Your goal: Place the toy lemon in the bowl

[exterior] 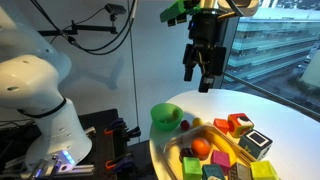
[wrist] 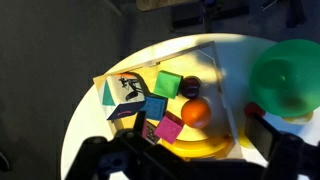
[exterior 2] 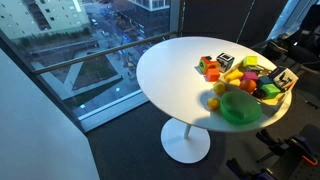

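Observation:
The toy lemon (exterior 2: pixel 213 102) is a small yellow fruit on the white table, just outside the wooden tray and next to the green bowl (exterior 2: pixel 240 106). In the wrist view only a yellow sliver of the lemon (wrist: pixel 243 140) shows beside my right finger, below the bowl (wrist: pixel 291 75). The bowl (exterior: pixel 166 115) is empty and stands upright near the table's edge. My gripper (exterior: pixel 203 66) hangs high above the table, over the tray and bowl, open and empty. Its dark fingers (wrist: pixel 190 165) frame the bottom of the wrist view.
The pale wooden tray (exterior 2: pixel 283 100) holds an orange ball (wrist: pixel 194 111), a yellow banana (wrist: pixel 200 146), green (wrist: pixel 168 83), pink and blue blocks and patterned cubes. A small red toy (wrist: pixel 258 108) lies by the bowl. A window is behind the round table (exterior 2: pixel 170 75).

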`<action>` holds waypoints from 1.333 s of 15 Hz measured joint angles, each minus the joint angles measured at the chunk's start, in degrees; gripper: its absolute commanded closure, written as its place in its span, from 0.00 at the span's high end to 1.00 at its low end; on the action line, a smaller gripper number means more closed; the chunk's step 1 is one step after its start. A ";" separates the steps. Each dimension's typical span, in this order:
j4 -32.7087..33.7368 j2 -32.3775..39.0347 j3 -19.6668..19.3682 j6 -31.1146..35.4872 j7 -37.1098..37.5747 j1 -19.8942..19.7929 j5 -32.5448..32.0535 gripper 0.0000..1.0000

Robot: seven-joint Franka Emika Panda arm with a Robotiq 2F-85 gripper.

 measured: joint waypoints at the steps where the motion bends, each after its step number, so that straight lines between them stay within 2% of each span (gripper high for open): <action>1: 0.06 -0.02 0.00 0.00 0.00 0.00 0.00 1.00; 11: 0.05 1.06 0.00 0.86 0.00 0.25 0.01 1.00; 20: 0.28 7.55 0.51 10.03 0.06 3.53 0.63 1.00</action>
